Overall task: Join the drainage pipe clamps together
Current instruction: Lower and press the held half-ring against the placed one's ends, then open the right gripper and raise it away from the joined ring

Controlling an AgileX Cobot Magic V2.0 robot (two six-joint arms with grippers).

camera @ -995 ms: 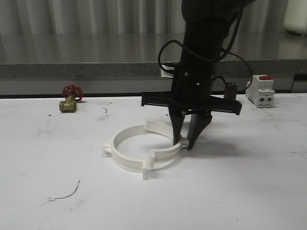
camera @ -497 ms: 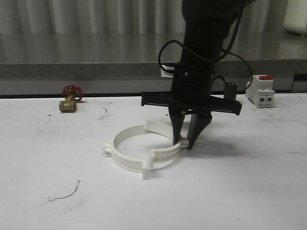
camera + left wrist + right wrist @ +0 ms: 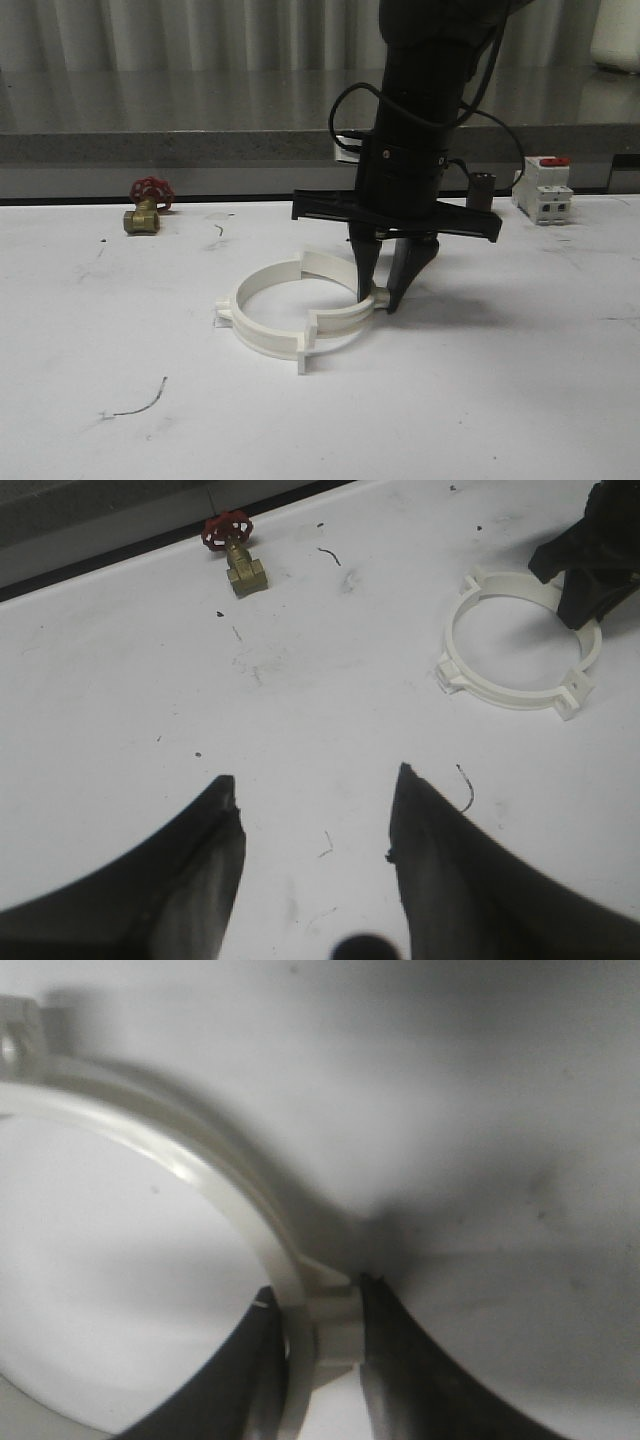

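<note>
We see the 2 drainage pipe clamps [image 3: 300,312] lying as a ring mid-desk [image 3: 500,400]. Right gripper [image 3: 380,297] has its jaws clamped on the nub of the right half-ring [image 3: 335,1330]. Left gripper [image 3: 312,815] hovers over bare desk, jaws apart, well clear of the ring.

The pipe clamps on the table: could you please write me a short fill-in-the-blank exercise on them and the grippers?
1. The right gripper is shut on the side nub of a white ____.
2. The two clamp halves together form a ____ on the table.
3. The left gripper is ____ and holds nothing.
4. The brass valve has a ____ handwheel.

Missing words: clamp half; ring; open; red
</note>
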